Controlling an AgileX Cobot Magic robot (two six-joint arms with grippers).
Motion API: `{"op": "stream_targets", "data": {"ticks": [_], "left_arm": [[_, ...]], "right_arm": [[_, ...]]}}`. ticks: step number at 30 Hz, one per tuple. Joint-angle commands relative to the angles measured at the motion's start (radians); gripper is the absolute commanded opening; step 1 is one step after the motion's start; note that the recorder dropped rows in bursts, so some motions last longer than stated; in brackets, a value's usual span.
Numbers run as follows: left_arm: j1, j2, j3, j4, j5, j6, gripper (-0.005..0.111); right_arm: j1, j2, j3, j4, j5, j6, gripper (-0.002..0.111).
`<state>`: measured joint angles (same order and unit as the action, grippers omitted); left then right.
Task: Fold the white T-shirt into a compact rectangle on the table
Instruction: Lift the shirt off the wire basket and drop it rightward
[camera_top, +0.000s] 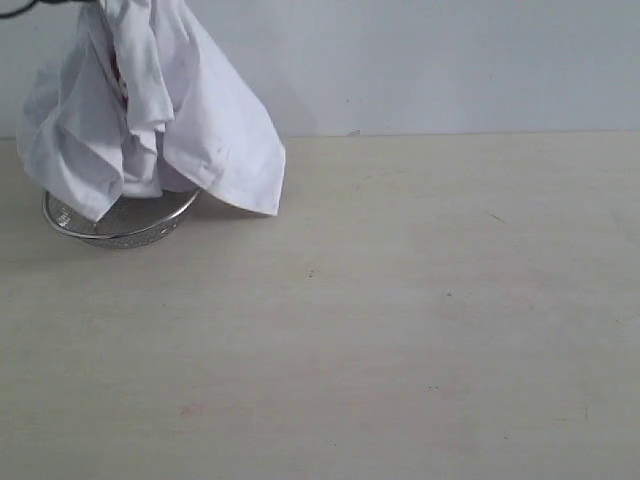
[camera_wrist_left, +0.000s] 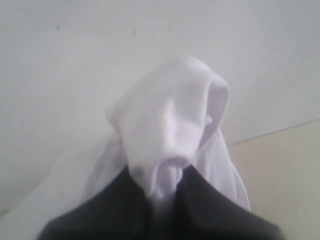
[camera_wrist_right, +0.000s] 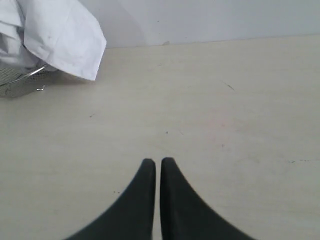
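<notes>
Two black grippers share a pale beige table (camera_top: 400, 330), one gripping cloth and one empty. At the far left of the exterior view, the white T-shirt (camera_top: 150, 110) hangs bunched from a point above the top edge of the frame. Its wrinkled folds drape down onto a steel mesh bowl (camera_top: 120, 228), which sits on the table close to the pale wall (camera_top: 450, 60). One loose flap falls past the bowl's rim on the right side and seems to hang just clear of the tabletop, though the shadow beneath it makes contact hard to judge. A sliver of red shows between the upper folds. In the left wrist view, the left gripper (camera_wrist_left: 167, 182) has its jaws pinched tight on a gathered fold of the shirt, and the cloth rises in a rounded hump beyond the fingertips. In the right wrist view, the right gripper (camera_wrist_right: 157, 162) hovers over bare tabletop, jaws closed tip to tip with nothing between them, well apart from the shirt and the bowl.
</notes>
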<state>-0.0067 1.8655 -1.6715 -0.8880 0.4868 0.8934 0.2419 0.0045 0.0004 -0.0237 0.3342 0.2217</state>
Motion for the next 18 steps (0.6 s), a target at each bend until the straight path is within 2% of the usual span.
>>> {"op": "stream_targets", "data": {"ticks": [1,3,6,11,18], "left_arm": [[-0.003,-0.162,-0.009,0.05,0.055,-0.046,0.004],[-0.003,-0.23,-0.009,0.097,0.088,-0.093,0.004],[-0.003,-0.338,-0.009,0.092,0.173,-0.097,0.004],[-0.005,-0.476,-0.009,0.012,0.326,-0.124,0.004],[-0.005,-0.537,-0.009,-0.167,0.527,-0.138,0.004]], "right_arm": [[-0.003,-0.004,0.0,-0.01,-0.004,0.0,0.0],[-0.003,-0.004,0.0,-0.01,-0.004,0.0,0.0],[-0.003,-0.004,0.0,-0.01,-0.004,0.0,0.0],[-0.003,-0.004,0.0,-0.01,-0.004,0.0,0.0],[-0.003,-0.004,0.0,-0.01,-0.004,0.0,0.0]]}}
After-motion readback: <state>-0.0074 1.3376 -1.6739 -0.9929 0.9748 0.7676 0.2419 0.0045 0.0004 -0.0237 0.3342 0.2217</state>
